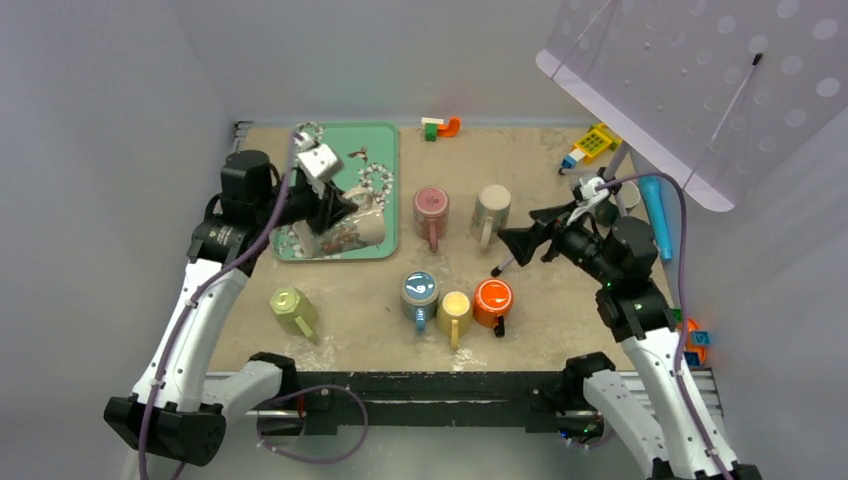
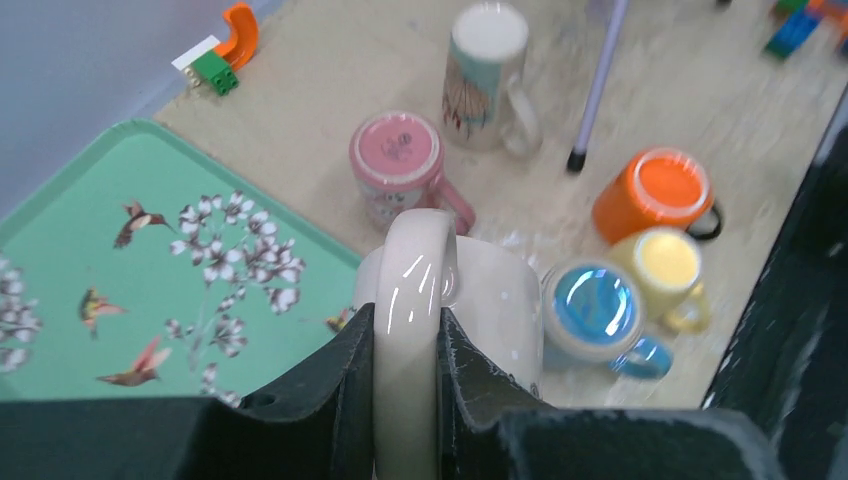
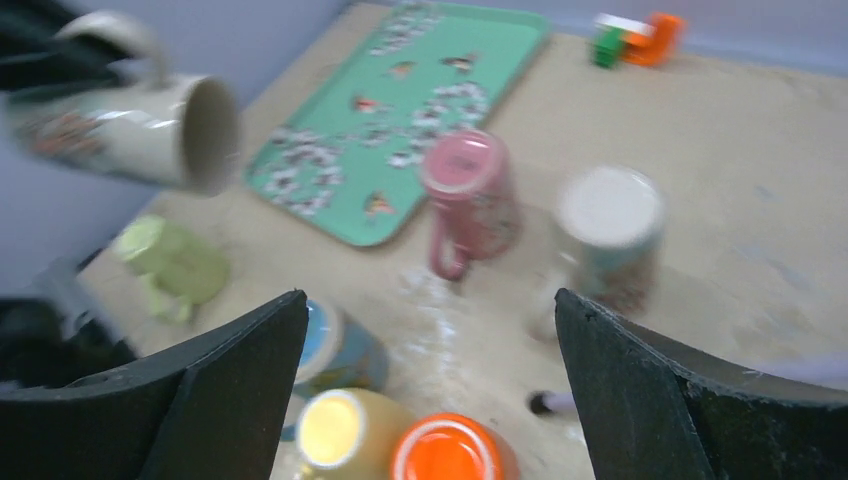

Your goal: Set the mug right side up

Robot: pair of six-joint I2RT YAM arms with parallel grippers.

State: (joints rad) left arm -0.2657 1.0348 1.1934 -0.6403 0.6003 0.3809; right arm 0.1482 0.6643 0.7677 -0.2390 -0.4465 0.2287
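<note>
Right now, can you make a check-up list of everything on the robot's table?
Surface: tan table, scuffed, whitish marks.
Job's things: white flowery mug held sideways by its handle, above the green tray.
Clutter: pink mug, pale mug, blue mug, yellow mug and orange mug standing; green mug standing too; toy bricks and yellow toy at the far edge.
Grippers: left gripper shut on the mug's handle; right gripper open, empty.
Cables: purple cable along each arm.
Surroundings: grey walls; pale polka-dot umbrella at upper right.

Mint-green tray point(image 2: 60, 240) with hummingbirds and blossoms; cream mug point(image 2: 500, 300); pink mug point(image 1: 431, 205), orange mug point(image 1: 493, 297), blue mug point(image 1: 419, 290), yellow mug point(image 1: 455, 305)
</note>
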